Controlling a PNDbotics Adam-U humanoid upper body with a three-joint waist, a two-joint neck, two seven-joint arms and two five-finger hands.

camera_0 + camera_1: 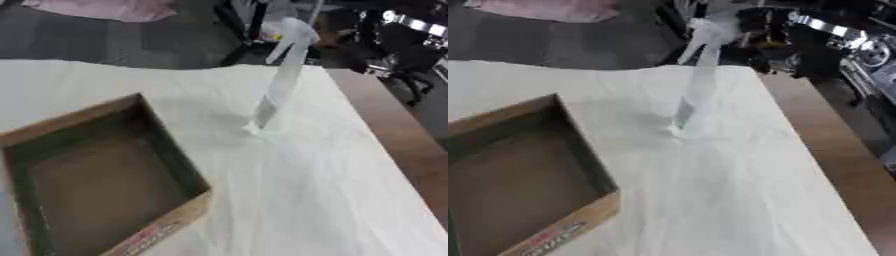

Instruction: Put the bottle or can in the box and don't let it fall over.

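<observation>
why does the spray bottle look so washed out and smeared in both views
Left eye view: the clear spray bottle is motion-blurred and pale against the white cloth. Right eye view: same smear, trigger head ghosted; the cardboard box has soft edges too.

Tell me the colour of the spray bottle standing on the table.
The spray bottle is translucent white, nearly clear, with a pale trigger head; the left eye view shows it best.
</observation>
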